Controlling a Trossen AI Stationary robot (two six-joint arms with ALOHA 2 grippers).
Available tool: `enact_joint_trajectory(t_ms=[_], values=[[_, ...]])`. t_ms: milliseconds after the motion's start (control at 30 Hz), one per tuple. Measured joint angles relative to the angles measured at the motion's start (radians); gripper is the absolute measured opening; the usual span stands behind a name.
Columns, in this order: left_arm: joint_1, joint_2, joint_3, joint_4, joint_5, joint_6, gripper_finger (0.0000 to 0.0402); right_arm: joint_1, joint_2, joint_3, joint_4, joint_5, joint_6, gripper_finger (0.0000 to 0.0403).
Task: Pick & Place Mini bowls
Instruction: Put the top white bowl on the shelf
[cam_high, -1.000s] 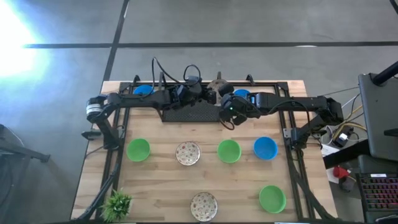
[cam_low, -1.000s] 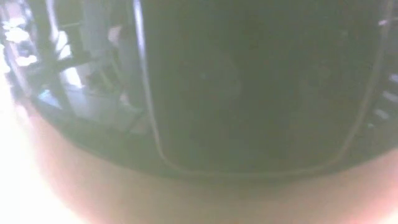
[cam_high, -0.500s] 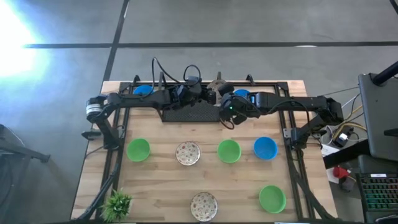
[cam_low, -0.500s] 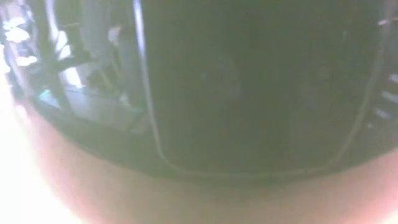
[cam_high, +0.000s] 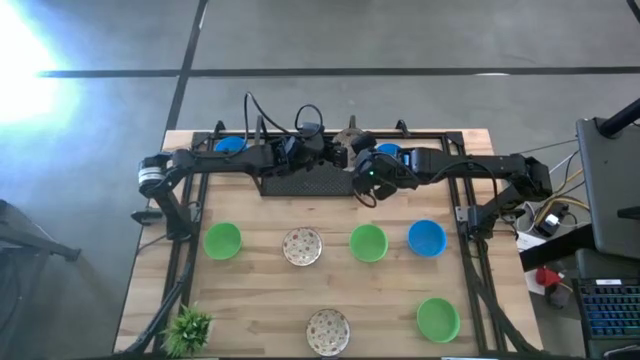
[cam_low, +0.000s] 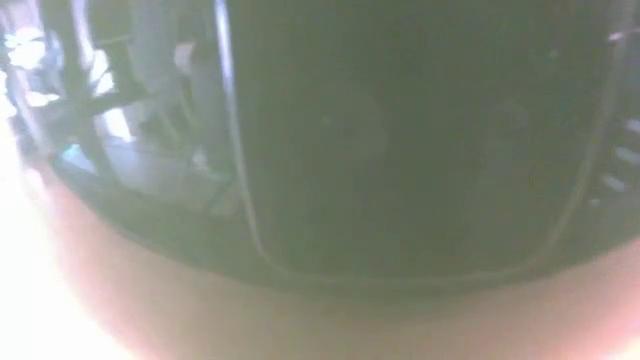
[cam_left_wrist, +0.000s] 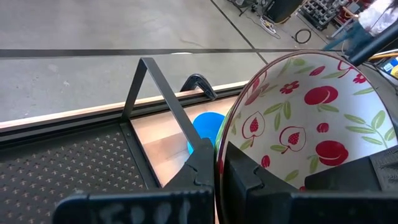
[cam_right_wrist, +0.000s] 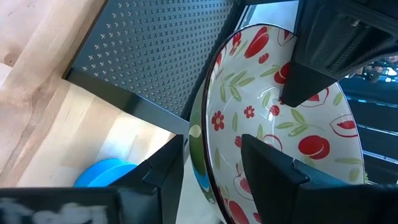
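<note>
While the left gripper (cam_left_wrist: 217, 180) clamped the patterned bowl (cam_left_wrist: 311, 118) by its rim | right gripper (cam_right_wrist: 211, 168) straddled the rim, fingers apart | handover above mesh tray (cam_high: 305, 185).

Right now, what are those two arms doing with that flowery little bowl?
Left gripper shut on patterned bowl rim, above the black tray. Right gripper open around the same rim. Nothing blocking.
</note>
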Motion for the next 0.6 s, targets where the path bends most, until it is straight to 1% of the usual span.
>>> enact_joint_trajectory(t_ms=[333,600], values=[[0.001,-0.001,0.0,0.0,0.001,0.0,0.0006,0.001,0.001,0.0,0.0,-0.001,0.004,0.0186],[0.002,-0.002,0.0,-0.005,0.007,0.001,0.0006,0.001,0.0,0.0,0.0,-0.004,0.05,0.0185]])
